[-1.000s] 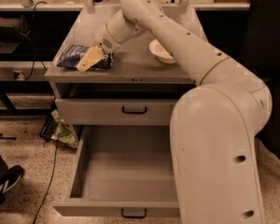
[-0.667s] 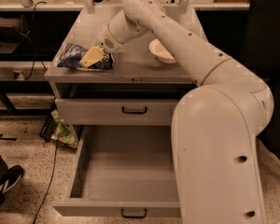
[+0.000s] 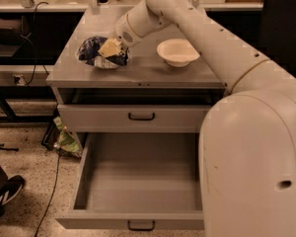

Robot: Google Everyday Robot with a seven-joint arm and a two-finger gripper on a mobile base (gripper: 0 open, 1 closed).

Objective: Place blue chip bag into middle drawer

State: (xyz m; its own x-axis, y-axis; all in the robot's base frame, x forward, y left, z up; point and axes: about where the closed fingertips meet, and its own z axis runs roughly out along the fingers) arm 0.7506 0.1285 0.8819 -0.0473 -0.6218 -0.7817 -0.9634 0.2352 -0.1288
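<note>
The blue chip bag point(image 3: 94, 52) is on the grey cabinet top point(image 3: 138, 73), left of centre. My gripper point(image 3: 110, 48) is shut on the bag's right end, with the arm reaching in from the right. The bag looks held just at or barely above the surface. The middle drawer point(image 3: 143, 181) is pulled wide open below, deep and with nothing in it; its small black handle point(image 3: 140, 225) is at the bottom edge. The shallower drawer point(image 3: 138, 118) above it, with a black handle, is pushed in.
A white bowl point(image 3: 177, 51) stands on the cabinet top right of the gripper. My white body point(image 3: 251, 167) fills the right side beside the open drawer. A green crumpled wrapper point(image 3: 66, 139), a cable and a person's shoe point(image 3: 5, 194) are on the floor at left.
The gripper and the blue chip bag have moved together to the right and a little farther back on the cabinet top. The drawers have not moved.
</note>
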